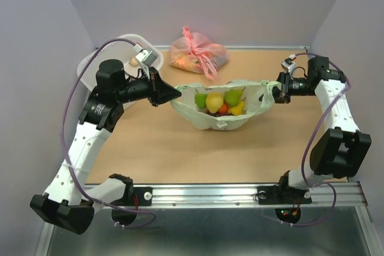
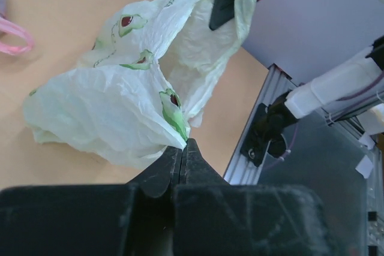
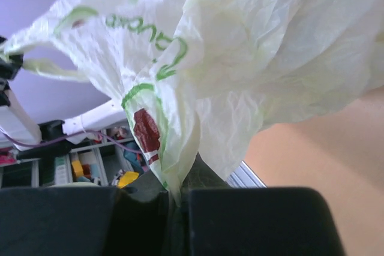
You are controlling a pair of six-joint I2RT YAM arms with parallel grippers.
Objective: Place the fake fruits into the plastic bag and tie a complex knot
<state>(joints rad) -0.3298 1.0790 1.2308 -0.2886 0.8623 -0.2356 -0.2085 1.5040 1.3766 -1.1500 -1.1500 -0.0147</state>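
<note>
The pale green plastic bag [image 1: 211, 117] sits mid-table with its mouth stretched wide between my two grippers. Inside lie the fake fruits [image 1: 219, 102]: green, yellow, orange and dark red ones. My left gripper [image 1: 178, 93] is shut on the bag's left handle, and the plastic [image 2: 114, 112] pinches into its tips [image 2: 183, 146]. On the opposite side my right gripper [image 1: 273, 90] is shut on the right handle; the crinkled film [image 3: 240, 58] runs down between its jaws [image 3: 179, 195]. No knot shows in the handles.
A tied pink bag [image 1: 198, 52] lies at the back of the table, just behind the green bag. A white basket [image 1: 123, 49] stands at the back left behind my left arm. A metal rail [image 1: 240, 193] runs along the near edge.
</note>
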